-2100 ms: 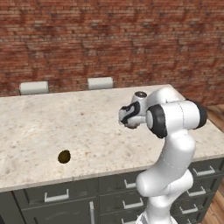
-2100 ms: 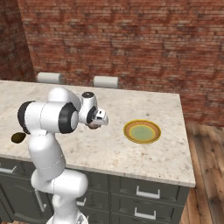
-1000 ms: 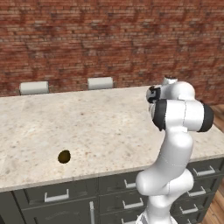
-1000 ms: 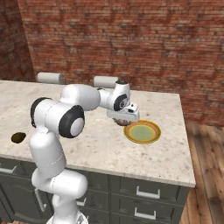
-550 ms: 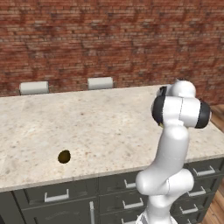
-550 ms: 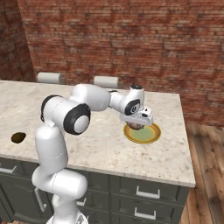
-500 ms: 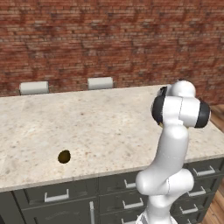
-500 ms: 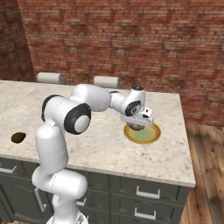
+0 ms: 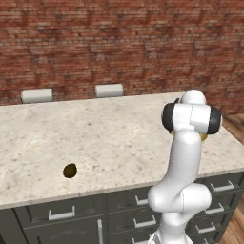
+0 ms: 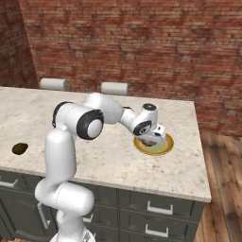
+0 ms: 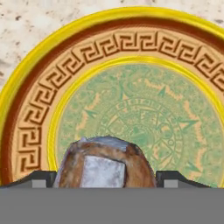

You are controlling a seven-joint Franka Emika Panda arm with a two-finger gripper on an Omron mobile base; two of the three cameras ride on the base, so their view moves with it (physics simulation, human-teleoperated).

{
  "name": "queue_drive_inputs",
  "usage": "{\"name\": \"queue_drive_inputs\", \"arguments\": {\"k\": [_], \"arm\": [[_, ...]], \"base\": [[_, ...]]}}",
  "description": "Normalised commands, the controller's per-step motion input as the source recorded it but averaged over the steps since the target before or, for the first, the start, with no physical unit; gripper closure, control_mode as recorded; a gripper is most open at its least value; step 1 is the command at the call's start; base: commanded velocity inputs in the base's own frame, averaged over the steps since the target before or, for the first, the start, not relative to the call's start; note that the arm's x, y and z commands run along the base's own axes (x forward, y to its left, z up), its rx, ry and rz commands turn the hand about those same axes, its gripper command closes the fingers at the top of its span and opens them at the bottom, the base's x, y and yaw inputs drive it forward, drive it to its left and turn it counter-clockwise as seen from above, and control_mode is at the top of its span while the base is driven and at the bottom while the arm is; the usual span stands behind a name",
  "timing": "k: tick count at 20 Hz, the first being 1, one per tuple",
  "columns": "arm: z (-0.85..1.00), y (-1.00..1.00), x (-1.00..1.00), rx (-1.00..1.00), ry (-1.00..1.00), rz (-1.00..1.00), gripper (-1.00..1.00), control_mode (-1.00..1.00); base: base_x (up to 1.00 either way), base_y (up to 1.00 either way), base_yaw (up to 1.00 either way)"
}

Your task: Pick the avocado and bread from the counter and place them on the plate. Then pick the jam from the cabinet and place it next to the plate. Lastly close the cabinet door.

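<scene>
My gripper (image 10: 151,140) hangs low over the round yellow plate (image 10: 163,150), shut on the grey-brown lumpy bread (image 11: 105,162). In the hand view the bread sits between my two dark fingertips (image 11: 41,177), just above the plate's patterned green centre and within its yellow rim (image 11: 26,87). The dark olive avocado (image 9: 70,170) lies alone on the beige counter (image 9: 119,133) far to the left, near the front edge; the right base view has the avocado (image 10: 19,149) at its left side. My own arm hides the hand in the left base view.
Two light-grey seat backs (image 9: 37,95) (image 9: 109,90) stand behind the counter against the brick wall. Dark grey drawers with silver handles (image 10: 157,208) run below the slab. The counter ends just right of the plate, with wooden floor (image 10: 227,189) beyond.
The arm has swung right with the bread, from mid-counter to over the plate, and has sunk closer to it. The avocado has not moved.
</scene>
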Motion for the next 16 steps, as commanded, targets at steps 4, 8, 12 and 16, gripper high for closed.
{"name": "queue_drive_inputs", "arguments": {"k": [4, 8, 12, 16], "arm": [[-0.23, 0.0, 0.52, 0.0, -0.01, 0.0, 1.0, -1.0], [-0.18, -0.04, 0.48, 0.0, 0.0, 0.0, -1.0, -1.0], [-0.07, -0.1, 0.14, 0.0, 0.0, 0.0, -1.0, -1.0], [0.04, -0.08, -0.28, 0.0, -0.04, 0.0, -1.0, -1.0]], "base": [[0.0, 0.0, 0.0], [0.0, 0.0, 0.0], [0.0, 0.0, 0.0], [0.0, 0.0, 0.0]]}}
